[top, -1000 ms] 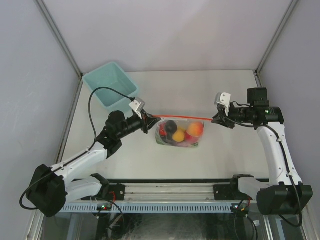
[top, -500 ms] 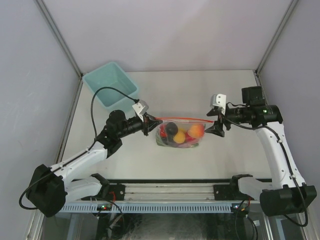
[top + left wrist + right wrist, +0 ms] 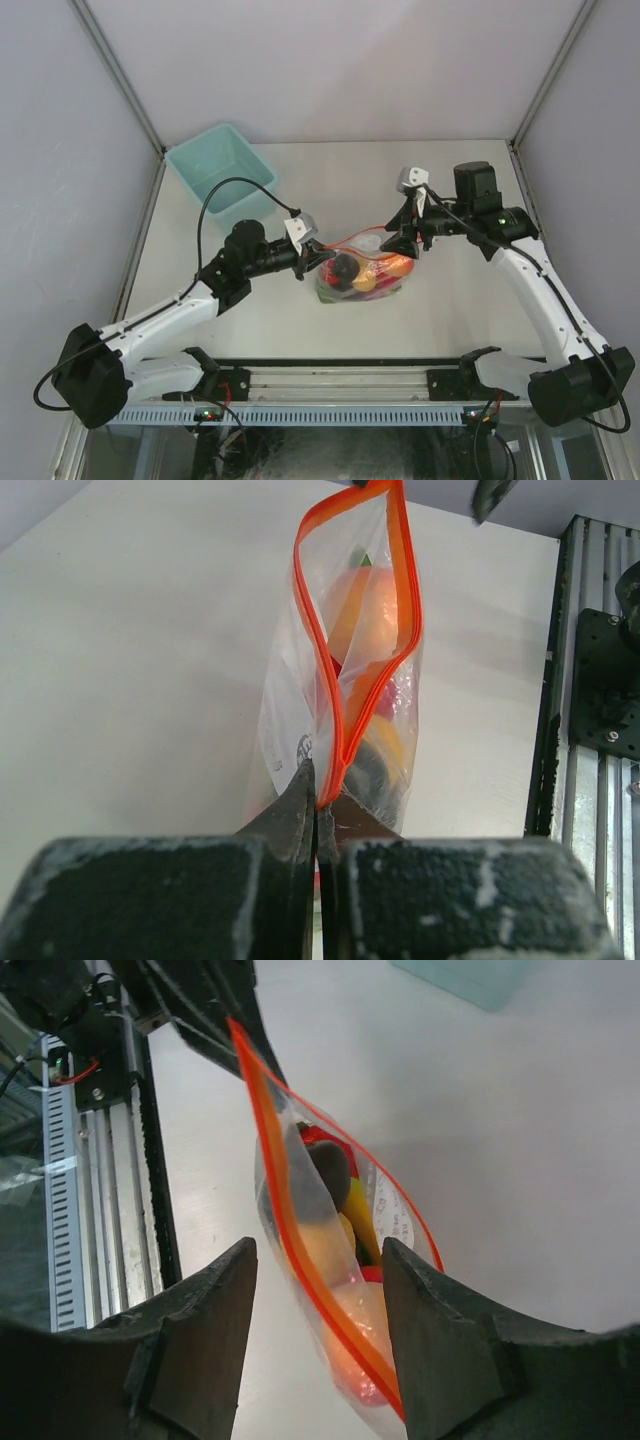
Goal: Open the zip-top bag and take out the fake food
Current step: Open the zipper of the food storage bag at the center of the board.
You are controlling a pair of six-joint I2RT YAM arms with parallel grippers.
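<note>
Brightly, evenly lit from overhead, with faint soft shadows only. Sharp from above; blurred up close at left gripper (image 3: 318,792), slight sheen on zip-top bag (image 3: 288,705).

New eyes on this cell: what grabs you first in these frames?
The zip-top bag in the middle of the table, its orange zip strip gaping in a loop, with bright fake food showing through the plastic. The left end effector pinches one corner of the strip, while the right end effector has its fingers spread either side of the other end. A teal bin sits at the far left corner.
</note>
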